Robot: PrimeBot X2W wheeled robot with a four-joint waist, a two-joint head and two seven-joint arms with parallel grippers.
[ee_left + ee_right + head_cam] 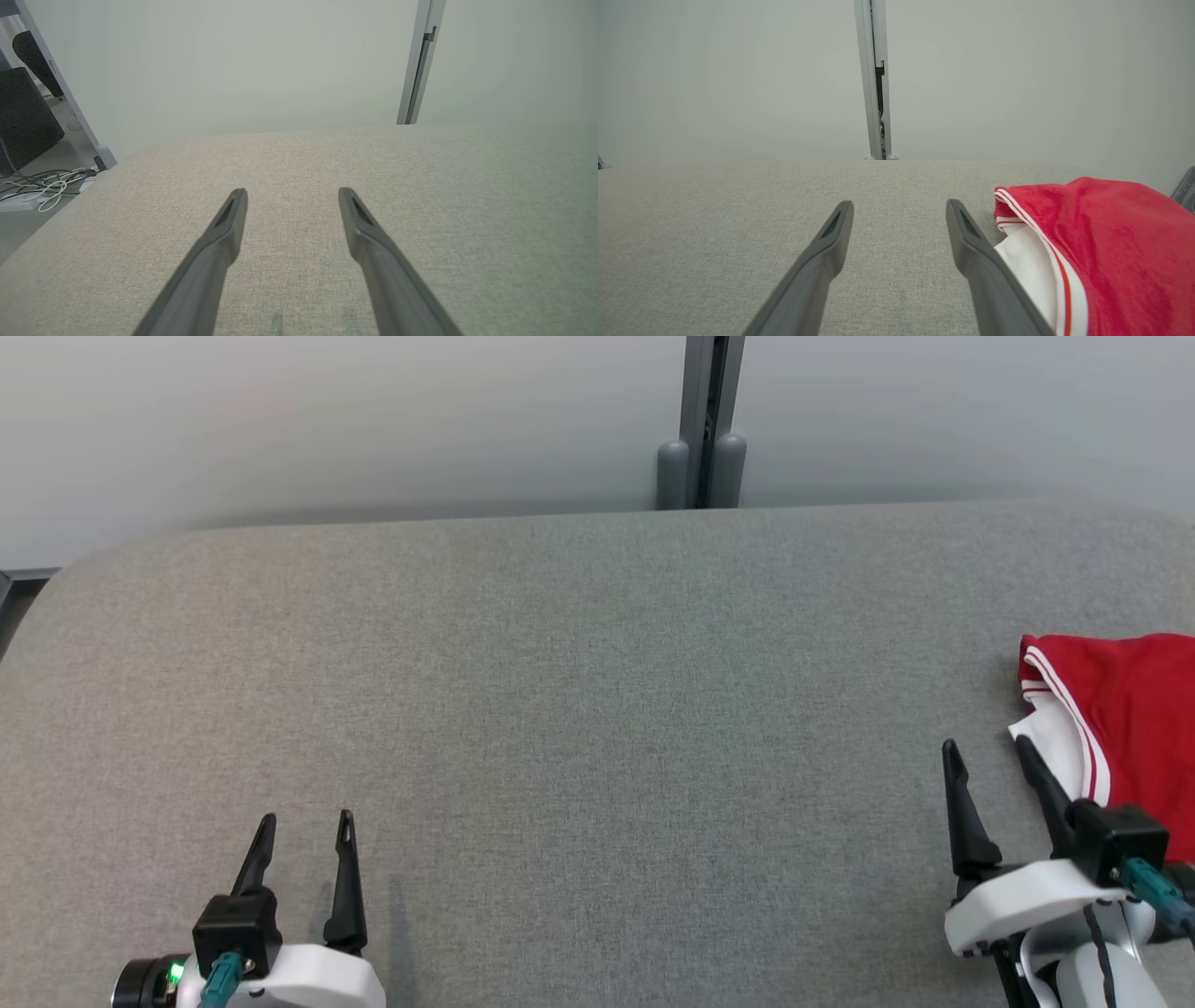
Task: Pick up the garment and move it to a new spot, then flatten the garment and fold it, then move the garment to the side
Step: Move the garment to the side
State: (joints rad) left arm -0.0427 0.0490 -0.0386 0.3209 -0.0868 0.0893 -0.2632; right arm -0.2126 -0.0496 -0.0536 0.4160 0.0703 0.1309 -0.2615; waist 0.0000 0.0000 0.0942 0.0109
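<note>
On the right side of the grey fabric-covered table (560,663), the garment (1130,709) is lying in a loose heap. It is red cloth with white panels and red-and-white piping, and part of it is running off the edge of the head view. It is looking light, soft and limp: a smooth sports knit that is likely to be slipping a little in a hard grip and sagging wherever it is not being held. The piped hem nearest the robot, where white is meeting red, is offering the firmest bite, and a doubled edge there should be holding better than a single layer. The right gripper (985,745) is hovering just beside that hem, its fingers (964,812) standing wide apart and holding nothing. One finger is overlapping the white panel, though I cannot tell whether it is touching. The left gripper (308,817) is hanging well apart over bare table, equally spread and empty.
</note>
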